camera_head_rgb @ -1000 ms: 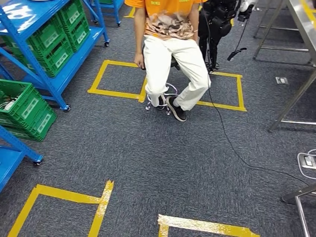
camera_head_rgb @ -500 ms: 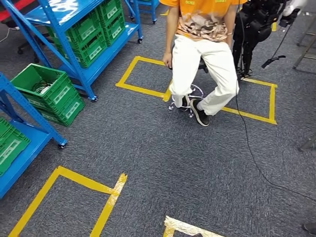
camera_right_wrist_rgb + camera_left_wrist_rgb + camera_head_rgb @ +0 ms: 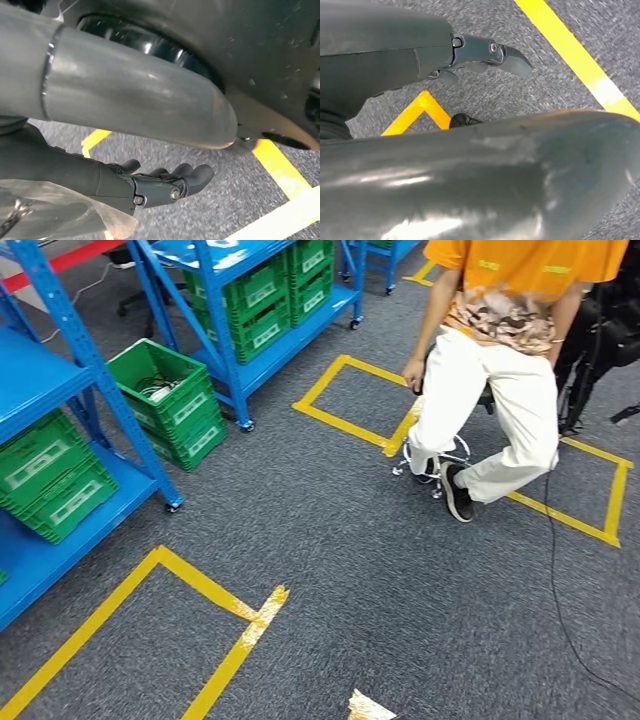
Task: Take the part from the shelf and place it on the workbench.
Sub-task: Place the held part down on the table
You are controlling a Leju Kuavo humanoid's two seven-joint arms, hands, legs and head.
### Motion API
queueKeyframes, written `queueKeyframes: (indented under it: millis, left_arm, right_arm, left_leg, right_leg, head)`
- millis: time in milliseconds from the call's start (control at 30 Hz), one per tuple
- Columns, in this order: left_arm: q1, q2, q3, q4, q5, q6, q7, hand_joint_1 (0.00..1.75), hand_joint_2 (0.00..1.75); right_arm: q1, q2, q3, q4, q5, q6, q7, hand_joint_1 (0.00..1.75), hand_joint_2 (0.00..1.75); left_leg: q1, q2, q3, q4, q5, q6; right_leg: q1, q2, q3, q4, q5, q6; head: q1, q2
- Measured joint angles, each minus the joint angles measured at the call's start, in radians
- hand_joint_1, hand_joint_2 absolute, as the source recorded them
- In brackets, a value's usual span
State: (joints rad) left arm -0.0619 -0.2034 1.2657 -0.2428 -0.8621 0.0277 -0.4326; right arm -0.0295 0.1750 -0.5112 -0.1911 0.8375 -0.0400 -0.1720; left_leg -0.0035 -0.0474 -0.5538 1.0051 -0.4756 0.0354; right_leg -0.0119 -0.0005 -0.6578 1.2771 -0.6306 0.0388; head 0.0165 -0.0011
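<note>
I'm on the approach — the shelf [image 3: 226, 300] stands ahead-left, and the part is probably in one of its green bins [image 3: 162, 400], though I can't pick it out. Left hand [image 3: 486, 52] and right hand [image 3: 166, 185] hang empty, fingers loosely extended. Next — close in and square up.

To my left stand shelves [image 3: 219, 300] holding crates [image 3: 56, 475]; ahead on the right a person [image 3: 498, 370] sits on a stool [image 3: 434, 455]

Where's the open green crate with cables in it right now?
In the head view, upper left: the green crate sits on the carpet between two blue shelves.
</note>
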Motion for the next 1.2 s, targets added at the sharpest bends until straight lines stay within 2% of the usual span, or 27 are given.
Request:
queueKeyframes:
  millis: [33, 100, 133, 167, 233, 267, 300, 367, 433, 467, 500, 533, 567, 600, 667, 700, 733, 767, 800, 833, 867, 900, 967, 1000, 1133, 1167, 1200]
  left_arm:
    - [0.0, 0.0, 0.0, 0.0, 0.0, -0.001, 0.0, 0.0, 0.0]
    - [-0.001, 0.0, 0.0, 0.0, 0.0, -0.001, 0.0, 0.0, 0.0]
    - [-0.002, 0.001, 0.0, 0.0, 0.0, -0.001, 0.0, 0.0, 0.0]
    - [-0.002, 0.001, 0.0, 0.0, 0.0, -0.001, 0.0, 0.0, 0.0]
    - [0.001, 0.002, 0.0, 0.0, 0.0, -0.001, 0.0, 0.0, 0.0]
    - [0.003, 0.002, 0.0, 0.001, 0.0, 0.0, 0.0, 0.0, 0.0]
    - [0.003, 0.002, 0.0, 0.001, -0.001, 0.0, 0.0, 0.0, 0.0]
    - [0.0, 0.002, 0.0, 0.001, -0.003, 0.001, 0.0, 0.0, 0.0]
    - [-0.002, 0.002, 0.0, 0.001, -0.004, 0.001, 0.001, 0.0, 0.0]
    - [-0.001, 0.002, 0.0, 0.001, -0.005, 0.001, 0.002, 0.0, 0.0]
    - [0.0, 0.002, 0.0, 0.001, -0.007, 0.002, 0.004, 0.0, 0.0]
    - [0.002, 0.002, 0.0, 0.001, -0.009, 0.002, 0.006, 0.0, 0.0]
    - [0.003, 0.002, 0.0, 0.001, -0.011, 0.002, 0.008, 0.0, 0.0]
    - [0.002, 0.002, 0.0, 0.001, -0.013, 0.003, 0.011, 0.0, 0.0]
    - [-0.001, 0.002, 0.0, 0.001, -0.017, 0.006, 0.018, 0.0, 0.0]
    - [-0.002, 0.003, -0.001, 0.001, -0.018, 0.007, 0.021, 0.0, 0.0]
    - [-0.001, 0.003, -0.001, 0.001, -0.018, 0.008, 0.023, 0.0, 0.0]
    - [0.001, 0.003, -0.001, 0.001, -0.018, 0.008, 0.025, 0.0, 0.0]
    - [0.002, 0.003, -0.001, 0.001, -0.018, 0.008, 0.028, 0.0, 0.0]
    - [0.001, 0.002, -0.001, 0.001, -0.018, 0.008, 0.031, 0.0, 0.0]
    - [0.001, 0.001, -0.001, 0.001, -0.018, 0.009, 0.033, 0.0, 0.0]
    - [-0.001, 0.001, -0.001, 0.001, -0.019, 0.009, 0.036, 0.0, 0.0]
    - [-0.002, 0.0, -0.002, 0.001, -0.019, 0.009, 0.037, 0.0, 0.0]
    - [-0.002, 0.0, -0.002, 0.001, -0.019, 0.009, 0.038, 0.0, 0.0]
    - [-0.001, 0.0, -0.002, 0.001, -0.02, 0.009, 0.038, 0.0, 0.0]
    - [-0.001, 0.0, -0.002, 0.001, -0.02, 0.009, 0.038, 0.0, 0.0]
    - [-0.001, 0.0, -0.002, 0.001, -0.02, 0.009, 0.039, 0.0, 0.0]
  right_arm:
    - [0.0, 0.0, 0.0, 0.0, 0.0, 0.0, 0.0, 0.0, 0.0]
    - [-0.001, 0.0, 0.0, 0.001, 0.0, 0.001, -0.001, 0.0, 0.0]
    - [-0.001, 0.0, 0.0, 0.001, 0.0, 0.002, -0.001, 0.0, 0.0]
    - [-0.001, 0.0, 0.0, 0.002, 0.0, 0.002, -0.001, 0.0, 0.0]
    - [-0.001, 0.0, 0.0, 0.002, 0.0, 0.003, -0.001, 0.0, 0.0]
    - [-0.001, 0.0, 0.0, 0.002, -0.001, 0.003, -0.001, 0.0, 0.0]
    - [-0.001, 0.0, 0.0, 0.002, -0.001, 0.004, -0.002, 0.0, 0.0]
    - [0.0, 0.0, 0.0, 0.002, 0.0, 0.005, -0.002, 0.0, 0.0]
    - [0.003, -0.001, 0.0, 0.003, 0.0, 0.007, -0.002, 0.0, 0.0]
    - [0.003, -0.001, 0.0, 0.003, 0.0, 0.007, -0.001, 0.0, 0.0]
    - [0.003, -0.001, 0.0, 0.003, 0.001, 0.007, -0.001, 0.0, 0.0]
    - [0.002, -0.001, 0.0, 0.003, 0.003, 0.007, 0.0, 0.0, 0.0]
    - [0.001, -0.001, 0.0, 0.003, 0.004, 0.007, 0.0, 0.0, 0.0]
    - [0.001, -0.001, 0.0, 0.003, 0.006, 0.008, 0.001, 0.0, 0.0]
    - [0.0, -0.001, 0.0, 0.003, 0.009, 0.008, 0.002, 0.0, 0.0]
    - [-0.002, -0.001, 0.001, 0.003, 0.01, 0.008, 0.004, 0.0, 0.0]
    - [-0.004, -0.001, 0.001, 0.003, 0.011, 0.008, 0.005, 0.0, 0.0]
    - [-0.006, -0.001, 0.002, 0.003, 0.013, 0.008, 0.007, 0.0, 0.0]
    - [-0.007, -0.001, 0.002, 0.003, 0.014, 0.008, 0.009, 0.0, 0.0]
    - [-0.007, -0.001, 0.002, 0.003, 0.016, 0.008, 0.01, 0.0, 0.0]
    - [-0.006, -0.001, 0.002, 0.003, 0.017, 0.008, 0.011, 0.0, 0.0]
    - [-0.004, -0.001, 0.002, 0.003, 0.017, 0.009, 0.012, 0.0, 0.0]
    - [-0.002, -0.001, 0.002, 0.003, 0.018, 0.009, 0.013, 0.0, 0.0]
    - [-0.002, -0.001, 0.002, 0.003, 0.018, 0.009, 0.013, 0.0, 0.0]
    - [-0.001, -0.002, 0.002, 0.003, 0.018, 0.009, 0.014, 0.0, 0.0]
    - [0.0, -0.003, 0.002, 0.003, 0.018, 0.009, 0.015, 0.0, 0.0]
    - [0.0, -0.004, 0.002, 0.003, 0.019, 0.009, 0.016, 0.0, 0.0]
  left_leg:
    - [0.002, -0.015, 0.001, 0.002, -0.002, -0.002]
    - [0.003, -0.04, -0.001, 0.01, -0.006, -0.011]
    - [0.003, -0.051, -0.005, 0.014, -0.008, -0.017]
    - [0.003, -0.061, -0.01, 0.016, -0.007, -0.022]
    - [0.005, -0.078, -0.016, 0.016, -0.004, -0.033]
    - [0.005, -0.068, -0.019, 0.021, -0.008, -0.038]
    - [0.004, -0.046, -0.028, 0.04, -0.021, -0.043]
    - [0.002, 0.014, -0.074, 0.143, -0.078, -0.051]
    - [0.005, 0.035, -0.138, 0.276, -0.132, -0.056]
    - [0.006, 0.038, -0.153, 0.307, -0.135, -0.056]
    - [0.006, 0.04, -0.147, 0.296, -0.117, -0.055]
    - [0.006, 0.045, -0.122, 0.247, -0.084, -0.051]
    - [0.004, 0.063, -0.086, 0.175, -0.047, -0.045]
    - [-0.003, 0.09, -0.052, 0.106, -0.023, -0.038]
    - [-0.014, 0.13, -0.016, 0.029, -0.006, -0.025]
    - [-0.018, 0.131, -0.016, 0.023, -0.011, -0.021]
    - [-0.017, 0.118, -0.017, 0.02, -0.009, -0.017]
    - [-0.014, 0.106, -0.015, 0.015, -0.006, -0.013]
    - [-0.01, 0.094, -0.013, 0.01, -0.002, -0.009]
    - [-0.005, 0.081, -0.01, 0.004, 0.001, -0.004]
    - [-0.002, 0.069, -0.008, 0.002, 0.003, -0.001]
    - [0.0, 0.056, -0.009, 0.002, 0.004, 0.001]
    - [0.0, 0.039, -0.009, 0.003, 0.004, 0.002]
    - [0.0, 0.036, -0.009, 0.003, 0.004, 0.003]
    - [0.0, 0.027, -0.008, 0.003, 0.003, 0.003]
    - [0.0, 0.013, -0.007, 0.004, 0.003, 0.002]
    - [0.001, -0.011, -0.008, 0.008, 0.0, -0.004]
  right_leg:
    - [-0.001, 0.009, 0.022, -0.064, 0.045, 0.0]
    - [-0.008, 0.059, 0.073, -0.194, 0.105, -0.001]
    - [-0.011, 0.079, 0.091, -0.234, 0.117, -0.004]
    - [-0.011, 0.09, 0.097, -0.245, 0.115, -0.009]
    - [-0.01, 0.071, 0.103, -0.249, 0.117, -0.021]
    - [-0.01, 0.06, 0.104, -0.25, 0.118, -0.027]
    - [-0.01, 0.047, 0.106, -0.252, 0.118, -0.033]
    - [-0.009, 0.018, 0.11, -0.254, 0.115, -0.043]
    - [-0.005, -0.016, 0.112, -0.254, 0.111, -0.048]
    - [-0.004, -0.032, 0.113, -0.254, 0.109, -0.049]
    - [-0.003, -0.045, 0.116, -0.254, 0.106, -0.049]
    - [-0.002, -0.057, 0.12, -0.254, 0.104, -0.048]
    - [-0.001, -0.069, 0.125, -0.254, 0.101, -0.047]
    - [0.002, -0.08, 0.129, -0.253, 0.097, -0.044]
    - [0.006, -0.101, 0.135, -0.254, 0.091, -0.036]
    - [0.008, -0.112, 0.137, -0.256, 0.089, -0.031]
    - [0.008, -0.123, 0.141, -0.258, 0.087, -0.026]
    - [0.007, -0.118, 0.143, -0.257, 0.083, -0.02]
    - [0.006, -0.098, 0.139, -0.243, 0.071, -0.015]
    - [0.004, -0.069, 0.124, -0.209, 0.049, -0.011]
    - [0.001, -0.036, 0.096, -0.153, 0.02, -0.008]
    - [-0.001, -0.015, 0.061, -0.084, -0.01, -0.006]
    - [-0.001, -0.004, 0.012, 0.008, -0.045, -0.003]
    - [-0.001, -0.004, 0.003, 0.024, -0.05, -0.002]
    - [-0.001, -0.003, -0.011, 0.041, -0.045, -0.002]
    - [-0.001, -0.001, -0.004, 0.008, -0.012, -0.003]
    - [-0.004, 0.022, 0.023, -0.063, 0.03, -0.005]
  head:
    - [0.0, 0.0]
    - [0.0, 0.0]
    - [0.0, 0.0]
    - [-0.001, 0.0]
    - [-0.001, 0.0]
    - [-0.001, 0.0]
    - [-0.004, 0.0]
    - [-0.009, 0.0]
    - [-0.01, 0.0]
    - [-0.01, 0.0]
    - [-0.01, 0.0]
    - [-0.01, 0.0]
    - [-0.01, 0.0]
    - [-0.01, 0.0]
    - [-0.01, 0.0]
    - [-0.009, 0.0]
    - [-0.009, 0.0]
    - [-0.009, 0.0]
    - [-0.007, 0.0]
    - [-0.004, 0.0]
    - [-0.002, 0.0]
    - [0.0, 0.0]
    - [0.001, 0.0]
    - [0.001, 0.0]
    - [0.001, 0.0]
    - [0.0, 0.0]
    - [0.0, 0.0]
